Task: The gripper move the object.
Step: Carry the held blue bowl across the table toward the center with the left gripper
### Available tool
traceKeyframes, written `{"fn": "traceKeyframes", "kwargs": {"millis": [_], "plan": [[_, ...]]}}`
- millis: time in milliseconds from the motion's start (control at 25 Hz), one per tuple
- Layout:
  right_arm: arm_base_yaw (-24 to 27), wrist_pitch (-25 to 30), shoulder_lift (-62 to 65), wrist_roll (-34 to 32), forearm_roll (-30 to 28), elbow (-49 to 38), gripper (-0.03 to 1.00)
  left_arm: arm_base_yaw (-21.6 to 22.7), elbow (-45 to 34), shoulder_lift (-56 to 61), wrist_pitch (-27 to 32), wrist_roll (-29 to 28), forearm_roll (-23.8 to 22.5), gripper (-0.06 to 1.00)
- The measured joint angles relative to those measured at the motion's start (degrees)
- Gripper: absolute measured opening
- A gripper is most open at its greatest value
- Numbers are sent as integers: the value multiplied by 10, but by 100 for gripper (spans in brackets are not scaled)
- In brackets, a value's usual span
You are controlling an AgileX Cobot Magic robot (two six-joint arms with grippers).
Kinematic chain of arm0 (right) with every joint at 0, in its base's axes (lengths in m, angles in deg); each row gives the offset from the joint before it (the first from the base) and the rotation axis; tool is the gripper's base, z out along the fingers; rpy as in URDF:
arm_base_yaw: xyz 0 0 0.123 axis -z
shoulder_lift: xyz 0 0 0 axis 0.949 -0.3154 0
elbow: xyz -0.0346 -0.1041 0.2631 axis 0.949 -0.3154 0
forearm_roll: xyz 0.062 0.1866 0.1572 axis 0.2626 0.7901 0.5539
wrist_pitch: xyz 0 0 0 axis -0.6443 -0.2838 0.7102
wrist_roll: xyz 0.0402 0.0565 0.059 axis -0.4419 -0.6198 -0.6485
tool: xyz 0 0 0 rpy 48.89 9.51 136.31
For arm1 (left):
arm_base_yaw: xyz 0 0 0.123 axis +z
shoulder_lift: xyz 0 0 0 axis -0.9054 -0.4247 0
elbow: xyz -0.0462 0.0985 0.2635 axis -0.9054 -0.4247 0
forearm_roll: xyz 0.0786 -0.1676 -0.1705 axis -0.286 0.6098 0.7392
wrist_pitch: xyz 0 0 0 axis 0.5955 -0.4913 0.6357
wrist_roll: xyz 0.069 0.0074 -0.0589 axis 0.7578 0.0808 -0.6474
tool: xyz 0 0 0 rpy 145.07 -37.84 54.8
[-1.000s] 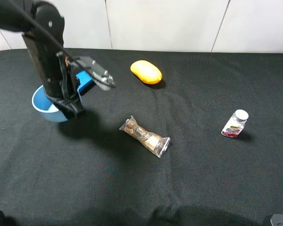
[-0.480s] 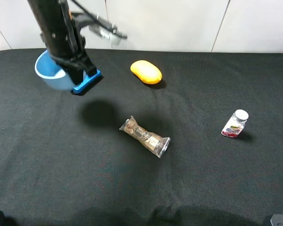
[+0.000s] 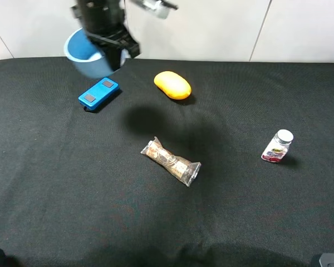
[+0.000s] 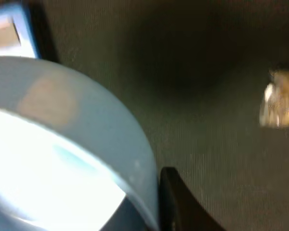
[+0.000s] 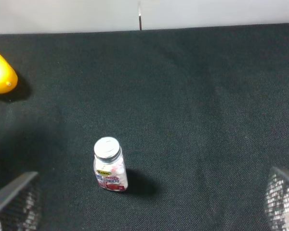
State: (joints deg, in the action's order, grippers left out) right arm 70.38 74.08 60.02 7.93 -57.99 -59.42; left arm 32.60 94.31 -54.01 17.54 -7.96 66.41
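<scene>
Light blue round bowl (image 3: 82, 58), plain and smooth (paler inside).

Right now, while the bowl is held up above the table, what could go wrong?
1. The left pincer grips the light blue bowl only at one side of its rim, so it may tilt or slip out.
2. The blue device lies nearby; a dropped bowl could strike it.
3. Carried toward the middle, it could land on the yellow fruit.
</scene>
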Motion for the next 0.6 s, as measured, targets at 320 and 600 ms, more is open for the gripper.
{"fn": "traceKeyframes", "kwargs": {"millis": [320,600], "plan": [[0,0,0,0,0,0,69,-30,156,-102,1,17,3,0],[0,0,0,0,0,0,69,-60,247,-181,0,46,30,0]]}}
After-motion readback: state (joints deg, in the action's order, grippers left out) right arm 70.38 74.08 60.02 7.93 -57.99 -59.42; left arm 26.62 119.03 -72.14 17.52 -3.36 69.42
